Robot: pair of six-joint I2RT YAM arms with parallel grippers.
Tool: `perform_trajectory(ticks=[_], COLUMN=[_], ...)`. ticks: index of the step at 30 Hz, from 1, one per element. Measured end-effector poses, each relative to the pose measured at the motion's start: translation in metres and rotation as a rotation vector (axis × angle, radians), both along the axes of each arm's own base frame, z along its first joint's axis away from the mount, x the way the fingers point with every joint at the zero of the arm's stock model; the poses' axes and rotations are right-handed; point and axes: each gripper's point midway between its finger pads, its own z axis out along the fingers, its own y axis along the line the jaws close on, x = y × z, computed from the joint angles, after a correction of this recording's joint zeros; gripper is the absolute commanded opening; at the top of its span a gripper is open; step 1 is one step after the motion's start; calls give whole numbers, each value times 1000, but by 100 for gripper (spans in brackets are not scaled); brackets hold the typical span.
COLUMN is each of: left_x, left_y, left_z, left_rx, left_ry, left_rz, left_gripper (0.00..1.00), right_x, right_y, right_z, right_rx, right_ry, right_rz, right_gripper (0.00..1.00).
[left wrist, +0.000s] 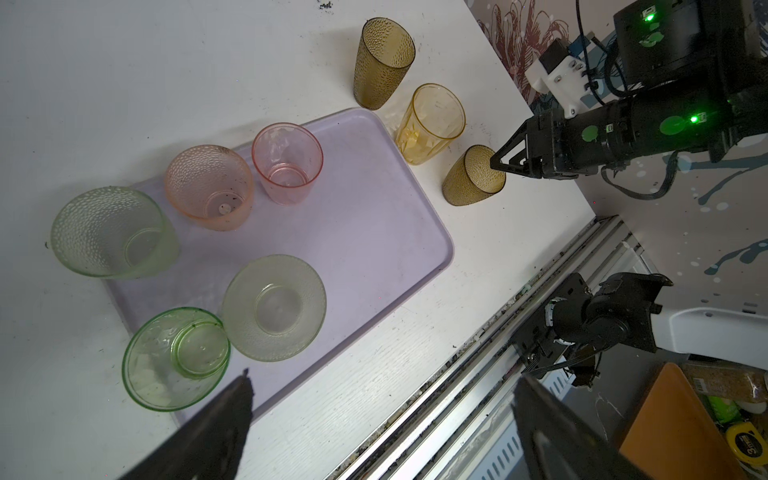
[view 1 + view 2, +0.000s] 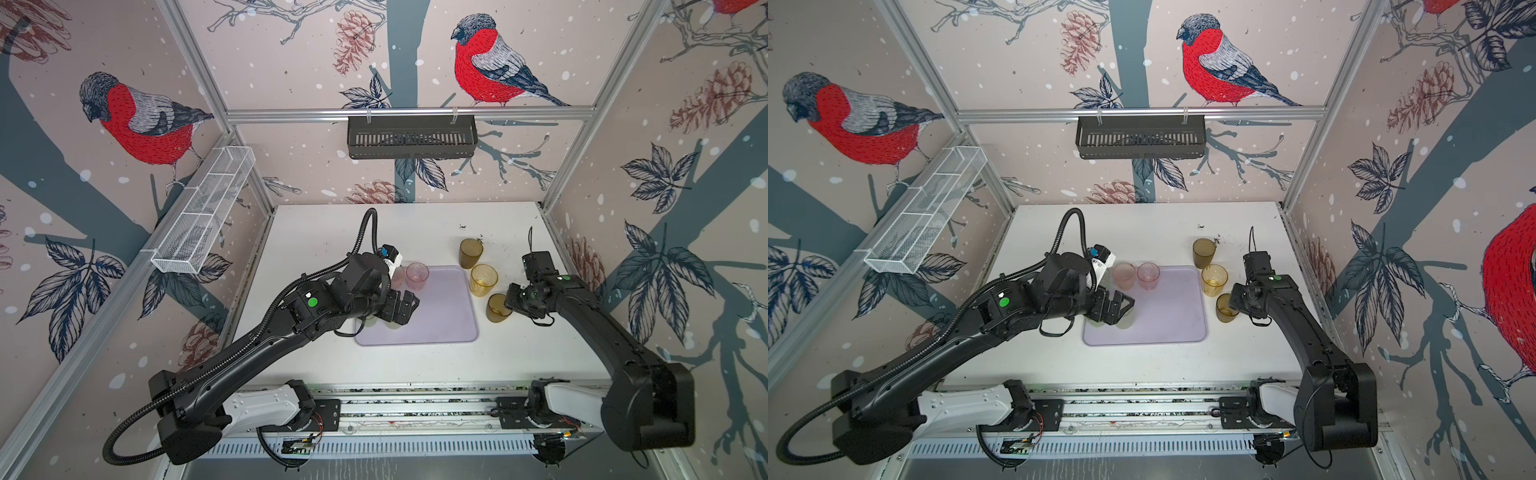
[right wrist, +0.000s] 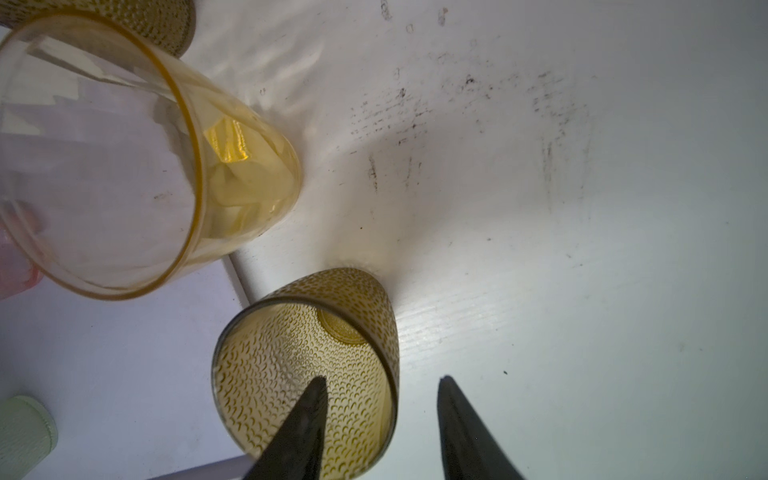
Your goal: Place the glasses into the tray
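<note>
The right gripper [image 3: 382, 380] straddled the rim of an upright brown glass [image 3: 291, 365] on the bench [image 2: 415, 365], one finger inside, one outside, jaws not yet pinched. The tray [image 2: 449, 316] lay just beside it at nine o'clock. The left gripper [image 2: 405, 307] hung open, farther off.

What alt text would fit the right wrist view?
The black jaws of the right gripper straddle the wall of a dark amber dimpled tumbler on the white table, one inside, one outside. A yellow-amber tumbler stands close by, beside the lavender tray.

left end effector [image 1: 382, 376]: jaws wide, raised | right end effector [image 3: 382, 378]: jaws partly apart, low
</note>
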Motion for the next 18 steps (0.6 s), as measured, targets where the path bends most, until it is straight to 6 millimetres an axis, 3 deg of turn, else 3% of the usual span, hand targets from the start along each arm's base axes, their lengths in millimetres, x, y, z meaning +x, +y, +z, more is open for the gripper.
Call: perform_trajectory(ticks=[9,18], left_x=[-1,-2], left_y=[2,5], left_z=[1,0], left_rx=[0,2], left_ry=[-8,-11], left_rz=[-4,0], left_gripper=[97,97], right_x=[-1,-1], right_y=[1,2], right_z=[-4,-5], right_rx=[-4,-5], right_ry=[15,20], right_rz=[5,10], right_gripper=[32,28])
